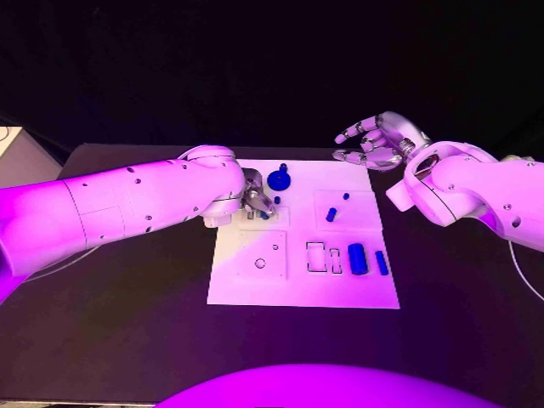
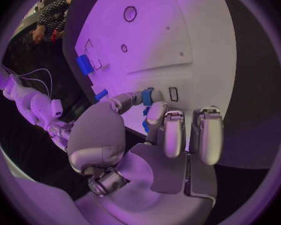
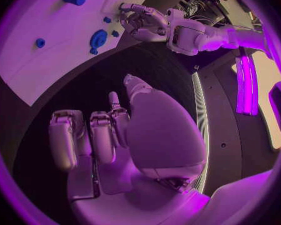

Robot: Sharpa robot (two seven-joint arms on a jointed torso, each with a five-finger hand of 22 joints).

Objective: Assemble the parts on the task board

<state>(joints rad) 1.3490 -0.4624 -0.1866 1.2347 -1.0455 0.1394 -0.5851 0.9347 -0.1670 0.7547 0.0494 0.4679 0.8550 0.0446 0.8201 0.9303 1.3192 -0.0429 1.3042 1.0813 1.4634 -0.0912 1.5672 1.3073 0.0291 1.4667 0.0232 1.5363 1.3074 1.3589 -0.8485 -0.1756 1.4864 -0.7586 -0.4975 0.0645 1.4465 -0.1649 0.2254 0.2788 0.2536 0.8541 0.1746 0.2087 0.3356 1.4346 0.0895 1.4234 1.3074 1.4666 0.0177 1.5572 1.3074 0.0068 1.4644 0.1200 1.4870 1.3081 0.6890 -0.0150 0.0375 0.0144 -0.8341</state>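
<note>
Matte black table (image 1: 125, 340), flat white task board (image 1: 299, 287), blue cyl. part (image 1: 357, 258).

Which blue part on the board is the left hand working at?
The small blue part between the fingers of the left hand; every other blue part lies clear of the hand.
</note>
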